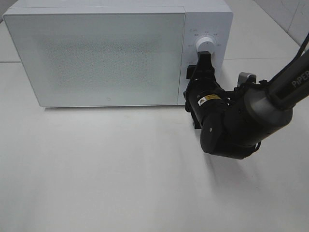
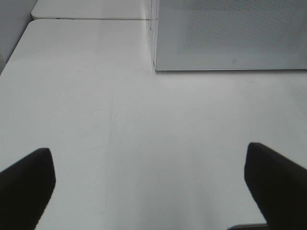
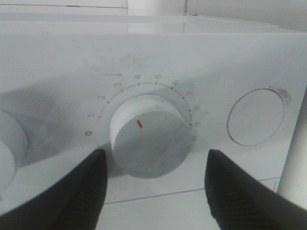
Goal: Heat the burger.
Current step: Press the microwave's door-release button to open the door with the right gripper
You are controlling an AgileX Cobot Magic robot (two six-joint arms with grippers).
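Right claw [image 3: 156,155] released, fingers [image 3: 72,201] flanking timer dial [image 3: 148,143]; dial dead ahead, 12 o'clock from arm in high view. Left claw [image 2: 148,148] open over desk [image 2: 120,110]. Burger unseen.

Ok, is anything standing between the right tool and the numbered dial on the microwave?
Nothing visible. The right tool is open, with the numbered dial straight ahead between its fingers and a gap on each side. The burger shows in no view; the microwave door is shut and frosted.
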